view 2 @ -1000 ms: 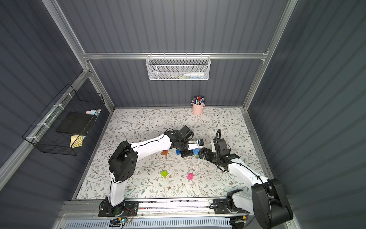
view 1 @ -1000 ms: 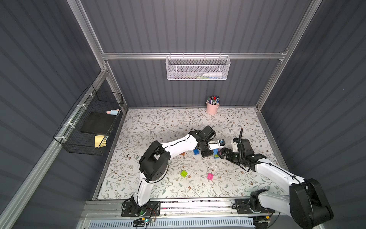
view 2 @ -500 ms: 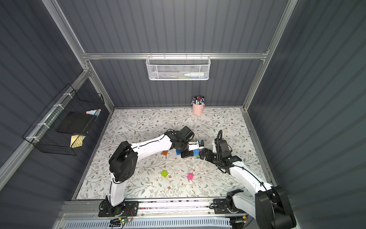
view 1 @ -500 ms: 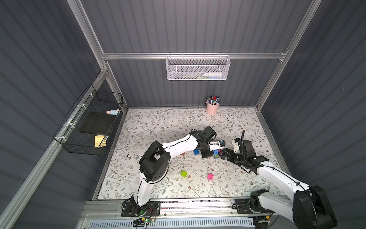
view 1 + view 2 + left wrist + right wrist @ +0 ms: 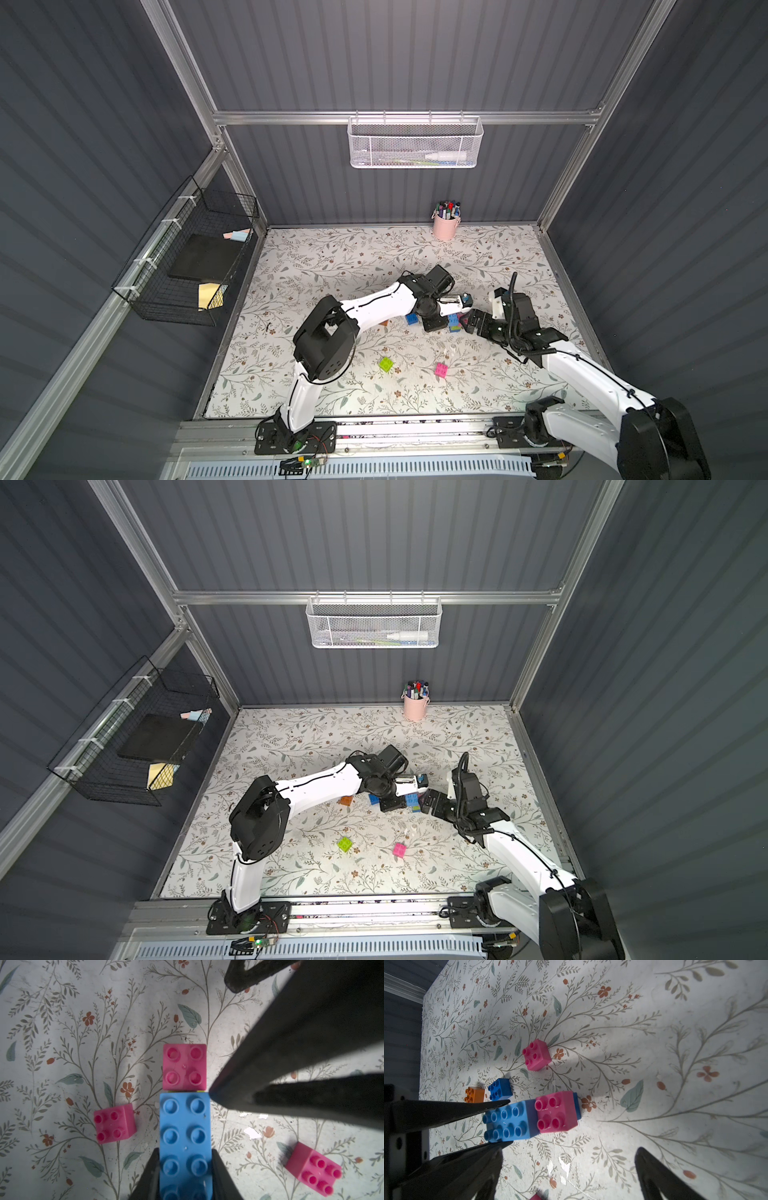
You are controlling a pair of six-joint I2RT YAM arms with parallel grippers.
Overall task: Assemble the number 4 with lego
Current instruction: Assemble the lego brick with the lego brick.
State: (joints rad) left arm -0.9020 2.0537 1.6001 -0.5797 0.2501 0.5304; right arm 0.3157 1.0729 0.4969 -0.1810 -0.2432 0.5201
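Light-blue bar point(image 5: 185, 1142) is held studs-up in the left gripper, pink brick point(image 5: 184, 1067) sitting against its end; blue brick point(image 5: 500, 1089) and orange brick point(image 5: 474, 1095) are sitting loose nearby.

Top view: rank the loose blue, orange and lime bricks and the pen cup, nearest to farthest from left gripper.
1. blue brick, beside the left gripper
2. orange brick, past the blue
3. lime brick, toward the front
4. pen cup, back wall
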